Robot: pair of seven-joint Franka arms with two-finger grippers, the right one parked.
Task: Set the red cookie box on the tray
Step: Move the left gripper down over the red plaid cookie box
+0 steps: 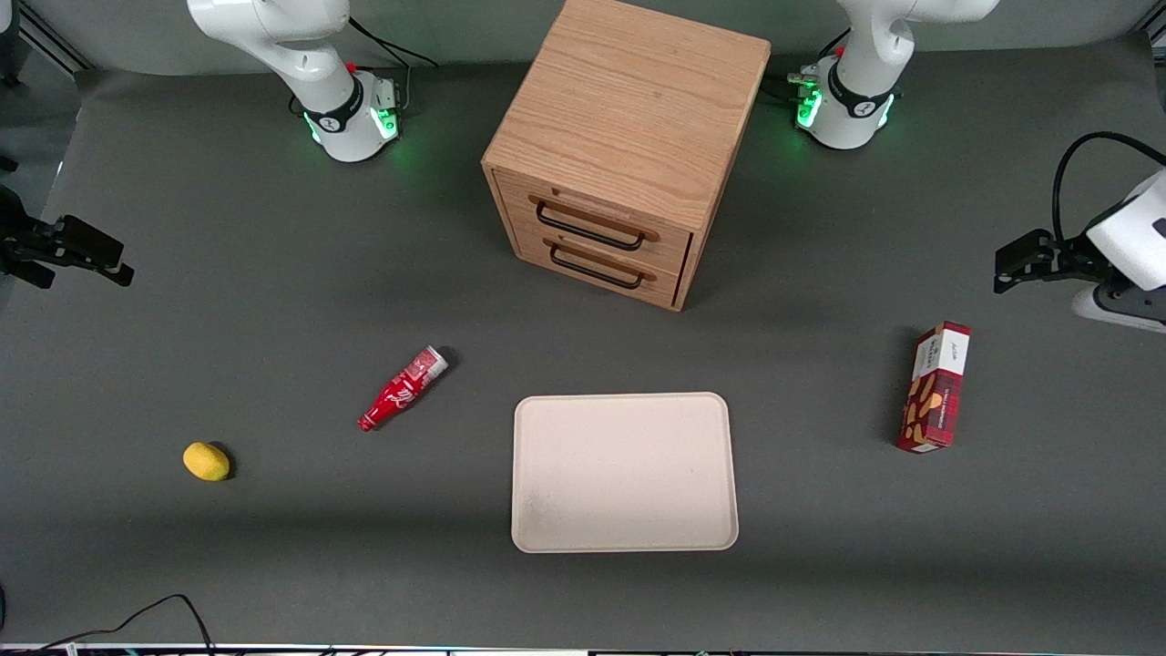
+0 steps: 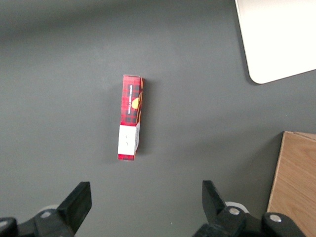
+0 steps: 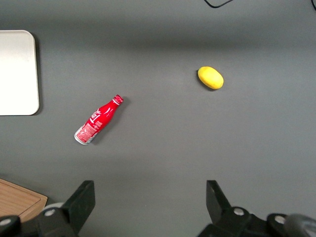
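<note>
A dark grey surface (image 1: 228, 301) is seen from the front, with a cream-beige tray (image 1: 625, 471) lying flat near its middle, close to the front camera. The tray carries nothing. The red cookie box (image 1: 935, 387) lies on the surface toward the working arm's end, well apart from the tray, its white end panel pointing away from the front camera and its plaid length showing cookie pictures. The left arm's claw (image 1: 1025, 260) is held above the surface, farther from the front camera than the box and not touching it. In the left wrist view the claw (image 2: 145, 205) has its two black fingers (image 2: 76, 205) spread wide apart, with the box (image 2: 130, 117) lying on the surface between and ahead of them. A wooden two-drawer cabinet (image 1: 619, 146) stands farther from the front camera than the tray. A red bottle (image 1: 403, 388) lies on its side beside the tray, and a yellow lemon (image 1: 207, 461) rests toward the parked arm's end.
</note>
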